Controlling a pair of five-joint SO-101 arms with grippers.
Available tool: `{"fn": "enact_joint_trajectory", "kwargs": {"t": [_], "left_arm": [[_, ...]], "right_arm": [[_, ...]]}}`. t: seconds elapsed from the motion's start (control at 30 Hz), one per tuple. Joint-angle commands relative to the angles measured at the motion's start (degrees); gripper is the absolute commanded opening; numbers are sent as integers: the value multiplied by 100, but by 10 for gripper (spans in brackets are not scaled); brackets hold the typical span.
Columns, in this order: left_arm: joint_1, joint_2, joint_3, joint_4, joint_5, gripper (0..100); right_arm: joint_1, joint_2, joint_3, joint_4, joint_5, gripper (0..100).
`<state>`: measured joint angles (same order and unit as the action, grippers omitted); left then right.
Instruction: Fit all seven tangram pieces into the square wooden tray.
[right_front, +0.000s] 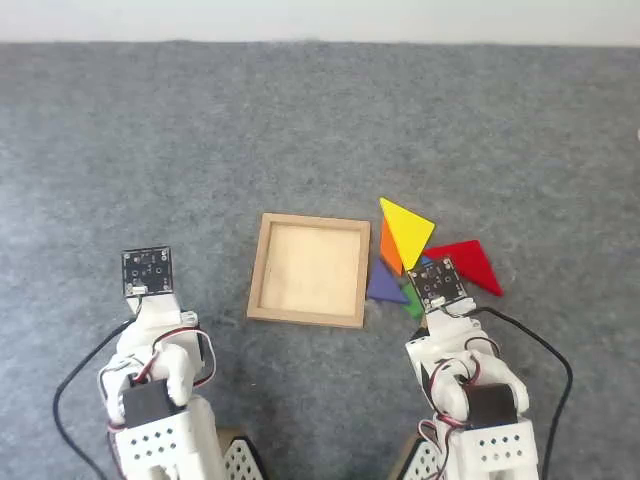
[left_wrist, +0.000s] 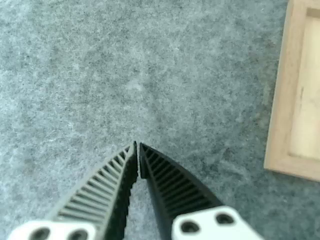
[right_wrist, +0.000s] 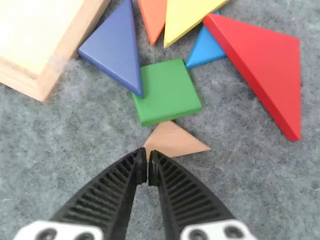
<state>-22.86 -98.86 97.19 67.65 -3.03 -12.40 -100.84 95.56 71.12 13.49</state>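
Tray (right_front: 257, 268) bare, pieces (right_front: 408, 232) bunched just beside it, so I'm at the first pick: my right gripper (right_wrist: 148, 156), tips together, hovers by the tan triangle (right_wrist: 173, 140) and must open first, while my left gripper (left_wrist: 138, 146) sits pinched closed over carpet (left_wrist: 100, 75).

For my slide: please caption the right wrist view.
Shut right claw beside tan wooden triangle, near green wooden square.

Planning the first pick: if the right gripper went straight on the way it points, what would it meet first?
Most likely the small tan triangle, which lies just ahead of the shut right gripper, with the green square directly behind it. How high the gripper sits above the surface is unclear.
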Motion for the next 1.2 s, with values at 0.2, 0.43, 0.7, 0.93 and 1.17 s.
{"fn": "enact_joint_trajectory", "kwargs": {"t": [0.2, 0.43, 0.7, 0.93, 1.17], "left_arm": [[0, 26, -92, -132, 18, 12], [-35, 26, -92, -105, 9, 12], [-35, 26, -92, -132, 0, 12], [-35, 26, -92, -132, 0, 12], [-44, 26, -92, -123, 0, 12]], "right_arm": [[92, 4, -325, -743, 352, 24], [110, 75, -1670, -954, 958, 27], [-620, 1763, -2523, -1323, 800, 105], [-1042, 4734, -3701, -2431, -624, 165], [-752, 6985, -4527, -3020, -1099, 290]]}}
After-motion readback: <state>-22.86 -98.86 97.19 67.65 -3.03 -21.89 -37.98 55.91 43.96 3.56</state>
